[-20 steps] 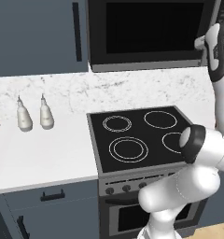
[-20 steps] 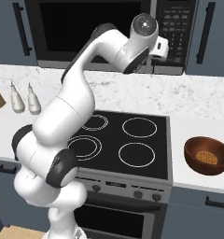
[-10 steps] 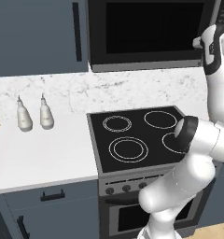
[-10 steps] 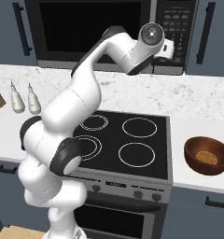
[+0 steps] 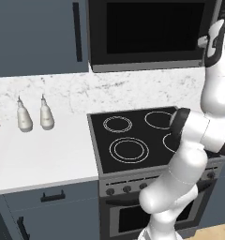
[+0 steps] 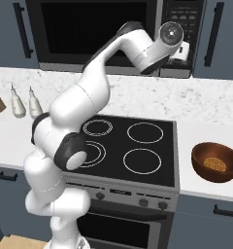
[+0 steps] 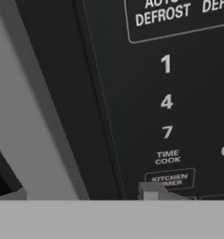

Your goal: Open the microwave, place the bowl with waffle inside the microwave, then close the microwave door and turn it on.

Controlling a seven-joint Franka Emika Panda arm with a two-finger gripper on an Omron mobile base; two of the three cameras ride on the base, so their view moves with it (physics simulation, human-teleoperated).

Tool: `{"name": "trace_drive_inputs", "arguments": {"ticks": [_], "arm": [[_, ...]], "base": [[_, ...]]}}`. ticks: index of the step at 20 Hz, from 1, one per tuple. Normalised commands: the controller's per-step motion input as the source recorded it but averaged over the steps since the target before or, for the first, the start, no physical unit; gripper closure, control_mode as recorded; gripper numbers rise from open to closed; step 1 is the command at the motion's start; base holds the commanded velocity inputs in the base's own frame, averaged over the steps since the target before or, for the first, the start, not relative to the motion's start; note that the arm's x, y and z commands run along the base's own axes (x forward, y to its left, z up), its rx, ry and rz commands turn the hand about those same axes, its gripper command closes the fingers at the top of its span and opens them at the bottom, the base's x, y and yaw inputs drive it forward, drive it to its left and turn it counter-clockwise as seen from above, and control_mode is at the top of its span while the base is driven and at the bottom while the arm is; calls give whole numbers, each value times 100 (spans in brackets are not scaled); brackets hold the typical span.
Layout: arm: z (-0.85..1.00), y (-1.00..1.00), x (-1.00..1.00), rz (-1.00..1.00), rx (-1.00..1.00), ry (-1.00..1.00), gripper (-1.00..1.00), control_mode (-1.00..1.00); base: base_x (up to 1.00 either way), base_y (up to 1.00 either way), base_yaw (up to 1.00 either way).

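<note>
Starting at the left of the white marbled worktop (image 6: 138, 99), two pale bottles (image 6: 25, 101) are standing side by side, well clear of the work. Next comes the black glass cooktop stove (image 6: 133, 146) with four ring burners. Above it, the wide built-in microwave (image 6: 108, 34) with silver-grey frame is sitting with its black-windowed microwave door (image 5: 152, 33) shut flush. Further right, the two-finger hand (image 6: 182, 48) is pressing up near the dark keypad strip (image 7: 170, 93), beside the seam between door and keypad. The hand is carrying nothing; how far its jaws are standing apart cannot be told from these views. At the far right, the small round reddish-brown bowl (image 6: 216, 161) is resting on the worktop beside the stove, with the waffle (image 6: 215, 163) inside it.

Caution: the door is not yet opened. Judging by the closeness to the numbered keys, the hand is at risk of touching the keypad instead of catching the door edge, which would start a function early. A shallow hold on the door edge may also slip when pulled.
</note>
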Motion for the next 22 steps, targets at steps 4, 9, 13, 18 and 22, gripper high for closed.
{"name": "trace_drive_inputs", "arguments": {"ticks": [4,9,13,18,22], "arm": [[-73,44,48,0,-4,-27,-100,-100],[-96,100,63,-1,-17,-24,-100,-100],[-48,100,95,-1,-9,-2,100,-100],[-4,67,95,4,4,10,100,-100],[0,38,41,13,13,14,100,-100]], "base": [[0,0,0],[0,0,0],[0,0,0],[0,0,0],[0,0,0]]}}
